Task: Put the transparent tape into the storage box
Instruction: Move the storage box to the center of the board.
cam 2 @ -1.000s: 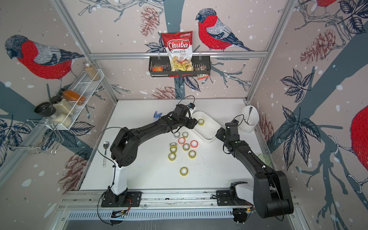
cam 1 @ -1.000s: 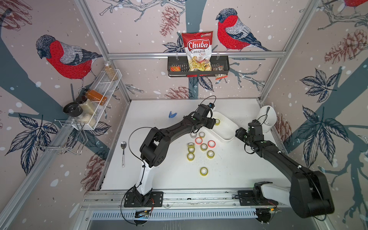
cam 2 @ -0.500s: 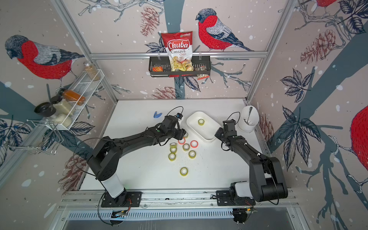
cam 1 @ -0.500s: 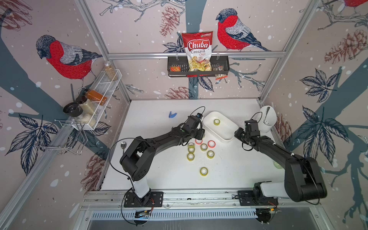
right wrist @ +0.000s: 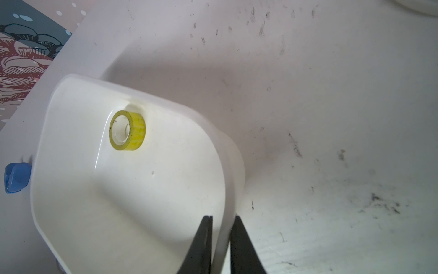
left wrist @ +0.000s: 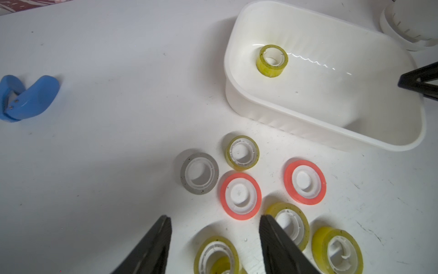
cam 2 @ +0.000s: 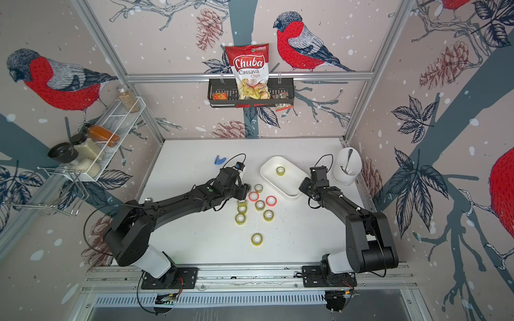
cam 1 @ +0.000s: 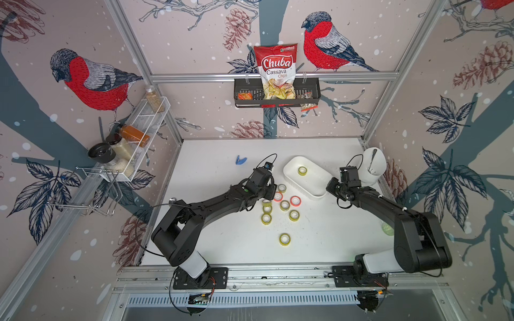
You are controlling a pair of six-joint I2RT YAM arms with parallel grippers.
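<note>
Right gripper (right wrist: 222, 217) clamps the rim of the white storage box (right wrist: 54, 95); left gripper (left wrist: 215, 217), half open and empty, hovers over transparent tape rolls (left wrist: 216, 255).

Robot lab cell: aluminium frame (cam 1: 272, 75), bird wallpaper (cam 1: 91, 80).

The storage box (cam 1: 315, 183) lies on the table (cam 1: 211, 178) toward its far right, with one tape roll (cam 1: 302, 170) in its far-left end. Just right of the box stands a cylindrical holder (cam 1: 374, 166). A cluster of tape rolls (cam 1: 284, 205) lies just near-left of the box, a lone roll (cam 1: 285, 239) nearer still. A clip (cam 1: 241, 160) lies left of the box, well apart
</note>
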